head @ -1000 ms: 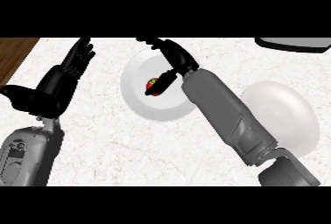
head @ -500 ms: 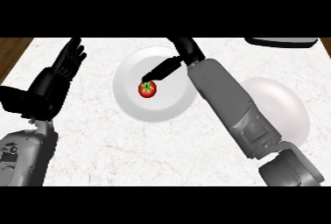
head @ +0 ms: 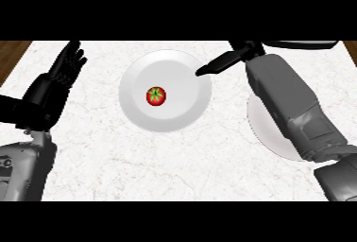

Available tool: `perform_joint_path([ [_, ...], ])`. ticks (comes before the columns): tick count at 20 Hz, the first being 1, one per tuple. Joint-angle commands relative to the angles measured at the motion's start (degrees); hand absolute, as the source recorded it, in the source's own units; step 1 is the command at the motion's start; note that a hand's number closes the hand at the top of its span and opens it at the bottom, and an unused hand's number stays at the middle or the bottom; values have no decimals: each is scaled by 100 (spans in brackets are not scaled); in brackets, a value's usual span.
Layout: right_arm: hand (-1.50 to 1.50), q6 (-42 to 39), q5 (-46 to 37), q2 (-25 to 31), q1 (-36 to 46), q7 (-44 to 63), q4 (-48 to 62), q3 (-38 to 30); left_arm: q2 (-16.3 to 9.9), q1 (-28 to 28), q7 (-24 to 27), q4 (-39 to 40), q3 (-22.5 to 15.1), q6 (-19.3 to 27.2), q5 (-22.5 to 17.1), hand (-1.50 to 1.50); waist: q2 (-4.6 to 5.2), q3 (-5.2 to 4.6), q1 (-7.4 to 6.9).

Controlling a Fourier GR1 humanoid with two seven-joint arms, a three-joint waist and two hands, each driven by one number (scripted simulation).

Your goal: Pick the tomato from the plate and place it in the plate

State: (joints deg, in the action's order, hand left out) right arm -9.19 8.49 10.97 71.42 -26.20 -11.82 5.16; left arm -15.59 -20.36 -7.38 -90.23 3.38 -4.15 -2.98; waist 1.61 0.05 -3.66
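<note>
A: Where does the tomato point(head: 156, 96) lie?

B: On the middle white plate point(head: 182, 72), near its centre, stem up, nothing touching it. A second plate point(head: 259, 124) lies to the right, mostly hidden under the right forearm point(head: 289, 104).

A: So how far along is the job?

B: One moment cannot settle it. The tomato on a plate fits a tomato waiting to be lifted, and equally one set down where it belongs (the task names both plates alike).

A: And the hands?

B: The right hand point(head: 222, 63) hovers at the middle plate's upper right rim, fingers extended, holding nothing. The left hand point(head: 55, 80) rests open near the left edge, fingers up.

A: Anything in the way?

B: Only that forearm, which covers the second plate. A dark object point(head: 307, 44) shows at the top right edge; what it is cannot be told.
</note>
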Motion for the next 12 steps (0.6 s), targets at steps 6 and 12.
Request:
perform_joint_path([
  [6, -150, -742, -263, 799, -232, -824, 399, 27, -13, 299, 128, -157, 4, -174, -73, 0, 22, 4, -89],
  [12, -150, -1148, -341, 1188, -271, -1031, 572, 9, 149, 102, -150, -295, -155, 10, 59, 0, 33, 11, -95],
])
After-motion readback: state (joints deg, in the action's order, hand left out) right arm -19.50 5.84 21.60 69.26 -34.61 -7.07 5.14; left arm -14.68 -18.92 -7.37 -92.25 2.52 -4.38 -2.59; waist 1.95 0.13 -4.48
